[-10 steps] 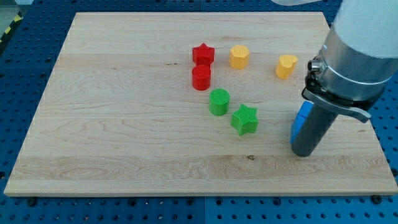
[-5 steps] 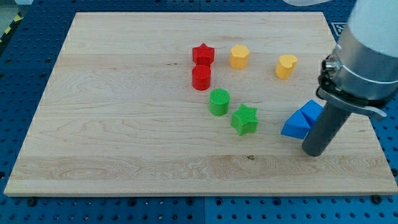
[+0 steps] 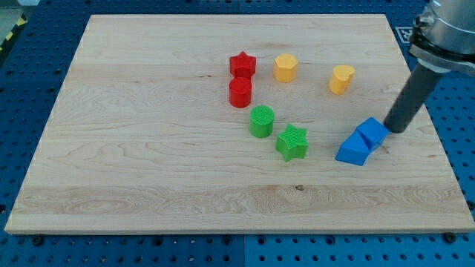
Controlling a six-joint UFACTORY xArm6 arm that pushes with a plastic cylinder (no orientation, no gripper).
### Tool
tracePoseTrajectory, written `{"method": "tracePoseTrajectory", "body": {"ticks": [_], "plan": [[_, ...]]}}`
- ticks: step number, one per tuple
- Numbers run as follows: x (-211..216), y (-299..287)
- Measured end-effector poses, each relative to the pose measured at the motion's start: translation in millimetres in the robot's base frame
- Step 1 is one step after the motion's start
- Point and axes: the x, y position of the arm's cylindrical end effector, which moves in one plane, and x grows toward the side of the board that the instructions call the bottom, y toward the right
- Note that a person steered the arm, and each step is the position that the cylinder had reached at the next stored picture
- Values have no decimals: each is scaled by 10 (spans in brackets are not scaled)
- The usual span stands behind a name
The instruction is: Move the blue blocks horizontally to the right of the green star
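Two blue blocks (image 3: 361,141) — one green star (image 3: 292,142).

This looks like a robotics lab bench. A pale wooden tabletop (image 3: 148,148) lies on a blue perforated metal base (image 3: 22,81) with a regular grid of holes, probably a mounting plate. Yellow-and-black hazard tape (image 3: 13,31) shows at the view's top left corner.

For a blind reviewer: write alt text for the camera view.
Two blue blocks sit touching, to the view's right of the green star on a wooden board; my tip is just right of them. Further left and up are a green cylinder, a red cylinder, a red star and two yellow blocks.
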Motion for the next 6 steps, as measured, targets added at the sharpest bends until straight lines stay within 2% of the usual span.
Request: {"method": "tracePoseTrajectory", "body": {"ticks": [2,4,6], "plan": [[-96,-580],[-81,-713],[-81,-1119]]}}
